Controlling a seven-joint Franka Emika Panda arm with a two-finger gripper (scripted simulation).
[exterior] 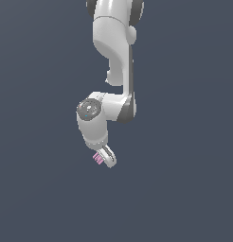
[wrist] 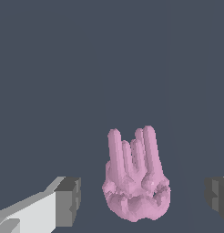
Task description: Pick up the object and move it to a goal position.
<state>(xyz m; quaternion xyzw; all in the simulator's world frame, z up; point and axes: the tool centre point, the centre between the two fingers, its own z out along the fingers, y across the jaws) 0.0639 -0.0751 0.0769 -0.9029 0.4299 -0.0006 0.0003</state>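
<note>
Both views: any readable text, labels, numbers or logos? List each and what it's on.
None readable in either view.
Arm: plain white and grey shells, no lettering or logo.
Joint cap: small coloured dots, too small to read as any sign.
Pink object: plain surface with prongs, no markings.
Fingers: bare grey pads, no print.
Background: uniform dark grey, no text.

A uniform dark slate-blue background [exterior: 38, 189] fills the exterior view from edge to edge, without seams, markings or visible horizon. The same flat slate-blue field [wrist: 54, 68] occupies the upper part of the wrist view. No other non-task things are distinguishable.
</note>
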